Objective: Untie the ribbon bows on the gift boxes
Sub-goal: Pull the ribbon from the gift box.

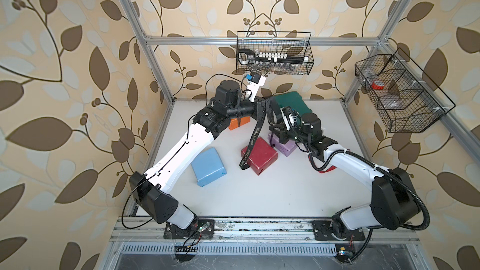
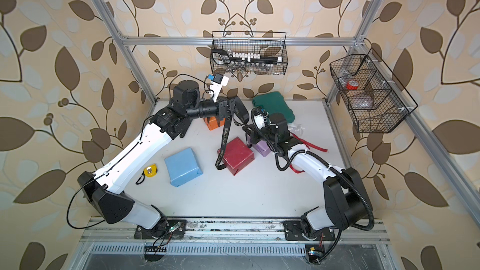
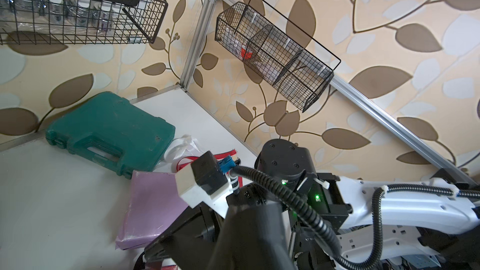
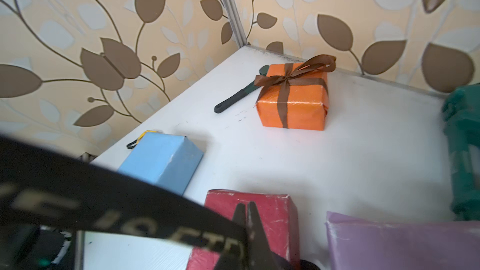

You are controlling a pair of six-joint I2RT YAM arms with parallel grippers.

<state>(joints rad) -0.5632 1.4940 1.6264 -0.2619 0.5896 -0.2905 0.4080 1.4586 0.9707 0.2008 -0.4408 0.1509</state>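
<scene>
Clearing black ribbon (image 1: pixel 251 141) off dk-red box (image 1: pixel 261 155): my L gripper (image 1: pixel 262 111) clamps it, R gripper (image 4: pixel 247 211) pinches it too. Nxt I dump it, then pull brown bow (image 4: pixel 287 77) on far orange box (image 4: pixel 304 107).

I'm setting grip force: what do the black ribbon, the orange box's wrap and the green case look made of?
The black ribbon: likely satin fabric, slight sheen, hangs limp, printed lettering. The orange box: glossy paper wrap, glare and creased folds. The green case: probably hard moulded plastic, matte, scuffed, handle moulded in.
</scene>
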